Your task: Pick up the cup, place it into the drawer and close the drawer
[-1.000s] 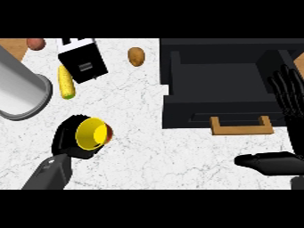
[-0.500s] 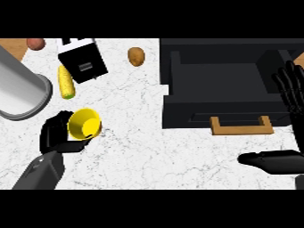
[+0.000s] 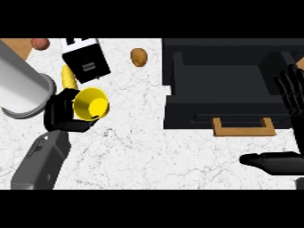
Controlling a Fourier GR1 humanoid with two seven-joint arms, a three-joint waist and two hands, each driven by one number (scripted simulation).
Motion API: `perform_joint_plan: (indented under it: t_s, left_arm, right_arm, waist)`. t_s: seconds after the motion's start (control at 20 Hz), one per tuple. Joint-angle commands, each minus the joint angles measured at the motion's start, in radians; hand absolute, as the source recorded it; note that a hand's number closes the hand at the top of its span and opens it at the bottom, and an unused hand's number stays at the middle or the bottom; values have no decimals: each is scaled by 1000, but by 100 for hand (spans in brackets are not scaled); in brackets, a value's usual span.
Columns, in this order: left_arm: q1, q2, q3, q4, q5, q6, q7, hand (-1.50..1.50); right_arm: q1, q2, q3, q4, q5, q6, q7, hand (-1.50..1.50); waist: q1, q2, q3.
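Near the counter's [image 3: 155, 149] left edge, the left hand [image 3: 63, 115] curled round the yellow cup [image 3: 92, 103]; the black drawer [image 3: 228, 112] stood open; the right hand [image 3: 300, 116] kept straight fingers.

A white marble counter [image 3: 147, 156] with thin grey veins filled most of the frame. A brown wooden surface [image 3: 17, 45] showed in the upper left corner.

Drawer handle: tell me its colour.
The drawer handle is tan, like wood; the head view shows it.

Open counter [image 3: 137, 138] runs unobstructed from the cup [image 3: 92, 103] to the drawer [image 3: 227, 110]
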Motion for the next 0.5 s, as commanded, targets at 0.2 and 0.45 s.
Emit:
perform_joint_plan:
  t_s: [0.2, 0.45]
  left_arm:
    - [-30, -100, -119, -338, -23, 105, 151, 150]
    - [-139, -136, -160, -461, -24, 212, 344, 150]
  right_arm:
    - [-31, 3, 2, -6, 14, -23, 43, -150]
    - [-16, -47, -71, 22, -42, 26, 4, -150]
  waist:
    - [16, -6, 1]
    - [4, -1, 1]
